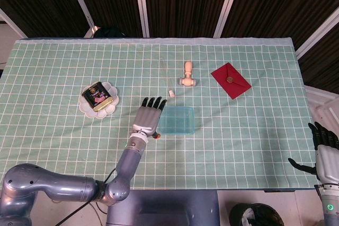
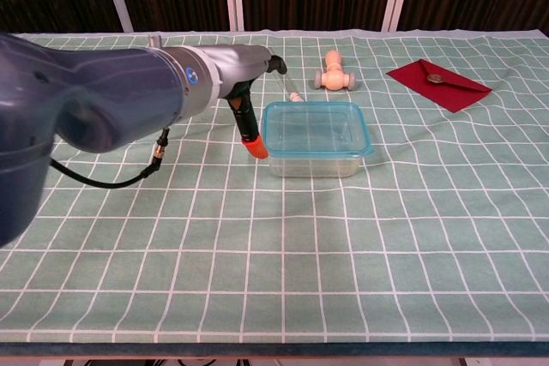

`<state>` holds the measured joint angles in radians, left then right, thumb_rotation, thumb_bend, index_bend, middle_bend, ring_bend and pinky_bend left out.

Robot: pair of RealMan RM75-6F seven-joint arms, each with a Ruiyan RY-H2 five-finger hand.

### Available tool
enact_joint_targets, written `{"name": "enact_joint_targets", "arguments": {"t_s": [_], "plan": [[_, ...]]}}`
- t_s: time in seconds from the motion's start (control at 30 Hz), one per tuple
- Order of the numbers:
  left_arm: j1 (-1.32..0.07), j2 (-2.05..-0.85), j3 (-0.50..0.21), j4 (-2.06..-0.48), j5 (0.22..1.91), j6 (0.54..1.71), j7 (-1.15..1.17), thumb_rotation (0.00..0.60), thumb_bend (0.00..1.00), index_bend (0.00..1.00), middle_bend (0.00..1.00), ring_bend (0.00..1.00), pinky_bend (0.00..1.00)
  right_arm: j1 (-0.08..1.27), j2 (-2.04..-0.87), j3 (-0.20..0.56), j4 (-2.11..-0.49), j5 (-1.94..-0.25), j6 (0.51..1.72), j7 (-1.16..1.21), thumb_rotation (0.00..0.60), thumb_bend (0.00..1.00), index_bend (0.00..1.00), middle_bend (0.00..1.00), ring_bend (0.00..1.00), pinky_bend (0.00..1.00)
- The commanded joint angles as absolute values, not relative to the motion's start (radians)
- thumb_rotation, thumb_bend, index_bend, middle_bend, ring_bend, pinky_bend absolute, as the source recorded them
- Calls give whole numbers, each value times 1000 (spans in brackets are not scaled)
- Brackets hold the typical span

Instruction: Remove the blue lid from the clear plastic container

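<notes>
The clear plastic container (image 1: 176, 120) with its blue lid (image 2: 316, 126) on top sits mid-table. My left hand (image 1: 148, 115) hovers just left of it, fingers spread and pointing away from me, holding nothing. In the chest view the left hand (image 2: 243, 83) hangs beside the container's left wall, and its orange-tipped thumb (image 2: 255, 145) is close to the lid's near-left corner; whether they touch is unclear. My right hand (image 1: 324, 146) stays off the table's near right corner, fingers apart and empty; it is absent from the chest view.
A can lies on a white flower-shaped plate (image 1: 85, 107) to the left. Behind the container are a thin clear stick (image 2: 286, 81) and a wooden toy (image 2: 335, 73). A red envelope (image 1: 231, 80) lies at the back right. My left forearm (image 2: 94, 117) fills the chest view's left.
</notes>
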<state>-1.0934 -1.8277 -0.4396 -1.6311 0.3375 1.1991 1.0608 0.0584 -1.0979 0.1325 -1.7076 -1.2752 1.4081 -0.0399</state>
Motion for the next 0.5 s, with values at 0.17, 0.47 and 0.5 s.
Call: {"name": "enact_joint_targets", "arguments": {"t_s": [0.17, 0.47, 0.5], "plan": [[-1157, -1892, -452, -1552, 295, 1163, 1055, 600, 0, 0, 0, 0, 0, 60, -1095, 133, -1711, -1264, 1399, -42, 600, 151, 0, 0, 0, 0], [-1208, -1943, -473, -1445, 260, 1118, 1032, 600, 0, 0, 0, 0, 0, 61, -1091, 131, -1720, -1261, 1395, -41, 600, 150, 0, 0, 0, 0], [-1215, -1949, -475, -1431, 257, 1110, 1029, 600, 0, 0, 0, 0, 0, 61, -1091, 131, -1721, -1260, 1394, -42, 600, 151, 0, 0, 0, 0]]}}
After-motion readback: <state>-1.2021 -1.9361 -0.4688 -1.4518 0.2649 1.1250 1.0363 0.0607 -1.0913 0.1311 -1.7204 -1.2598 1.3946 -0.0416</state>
